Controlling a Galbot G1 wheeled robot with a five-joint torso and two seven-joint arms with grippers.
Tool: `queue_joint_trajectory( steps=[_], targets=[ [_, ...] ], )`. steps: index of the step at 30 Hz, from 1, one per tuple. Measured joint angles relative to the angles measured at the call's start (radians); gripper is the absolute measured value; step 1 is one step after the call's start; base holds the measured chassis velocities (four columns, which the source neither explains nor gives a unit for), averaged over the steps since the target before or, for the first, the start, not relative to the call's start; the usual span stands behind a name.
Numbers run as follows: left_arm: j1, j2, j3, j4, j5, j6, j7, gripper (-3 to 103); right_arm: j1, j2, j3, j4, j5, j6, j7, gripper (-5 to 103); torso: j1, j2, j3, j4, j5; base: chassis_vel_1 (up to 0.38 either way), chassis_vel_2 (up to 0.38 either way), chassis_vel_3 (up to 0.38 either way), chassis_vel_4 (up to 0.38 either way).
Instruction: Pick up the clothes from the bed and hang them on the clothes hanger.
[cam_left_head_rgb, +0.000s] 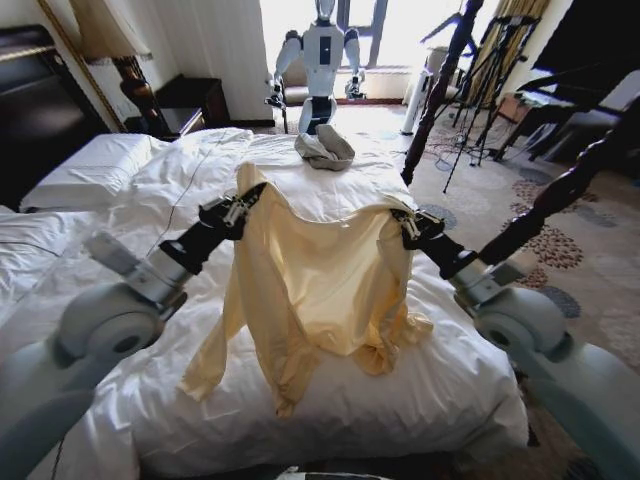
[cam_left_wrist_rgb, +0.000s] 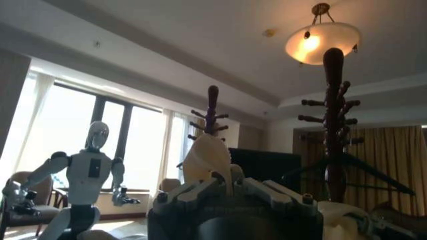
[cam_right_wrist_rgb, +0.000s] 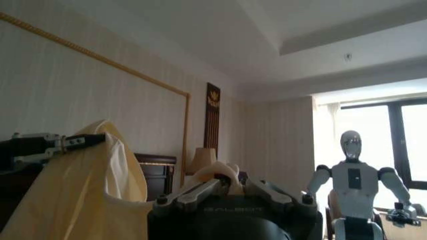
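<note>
Blown-out window (cam_left_head_rgb: 300, 20) glare, perhaps wide-angle distortion

top (cam_left_head_rgb: 320, 275) above bed (cam_left_head_rgb: 450, 380), bundle (cam_left_head_rgb: 325, 148) behind

The cream-yellow top (cam_left_head_rgb: 315, 280) hangs spread between the left gripper (cam_left_head_rgb: 243, 203) and the right gripper (cam_left_head_rgb: 403, 223), both clamped on its shoulders — a curtain across the middle of the bed (cam_left_head_rgb: 90, 250), hem and sleeves draped on the duvet. Bare duvet lies to the left, toward the pillow (cam_left_head_rgb: 95, 165). Beyond the top, a grey-beige bundle (cam_left_head_rgb: 325, 148) sits near the far edge. On the right it's tight — a dark coat-stand post leans just behind the right arm, another post (cam_left_head_rgb: 440, 85) farther back, tripod legs (cam_left_head_rgb: 480, 100) beyond.
</note>
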Motion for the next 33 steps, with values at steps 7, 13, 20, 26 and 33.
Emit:
queue_joint_trajectory(
  steps=[7, 13, 20, 26, 33],
  targets=[
    [0.171, -0.021, -0.373, -0.013, -0.209, 0.000, 0.030, 1, -0.273, 0.006, 0.452, 0.101, 0.260, 0.028, -0.064, 0, 0.000, 0.000, 0.000, 0.0000, 0.0002, 0.000, 0.000, 0.000, 0.000],
    [0.287, -0.105, -0.637, -0.009, -0.389, -0.012, 0.102, 1, -0.541, -0.059, 0.907, 0.105, 0.560, 0.028, -0.157, 0, 0.000, 0.000, 0.000, -0.0002, 0.0004, 0.000, 0.000, 0.000, 0.000],
    [0.359, -0.165, -0.761, -0.004, -0.457, -0.032, 0.194, 1, -0.629, -0.074, 1.153, 0.101, 0.805, 0.022, -0.214, 0, 0.000, 0.000, 0.000, 0.0001, 0.0001, 0.000, 0.000, 0.000, 0.000],
    [0.370, -0.172, -0.838, -0.001, -0.532, -0.034, 0.246, 1, -0.673, -0.067, 1.258, 0.096, 0.903, 0.012, -0.271, 0, 0.000, 0.000, 0.000, 0.0000, 0.0006, 0.000, 0.000, 0.000, 0.000],
    [0.376, -0.173, -0.878, 0.001, -0.594, -0.016, 0.261, 1, -0.695, -0.083, 1.283, 0.094, 0.944, -0.007, -0.297, 0, 0.000, 0.000, 0.000, 0.0001, 0.0003, 0.000, 0.000, 0.000, 0.000]
  ],
)
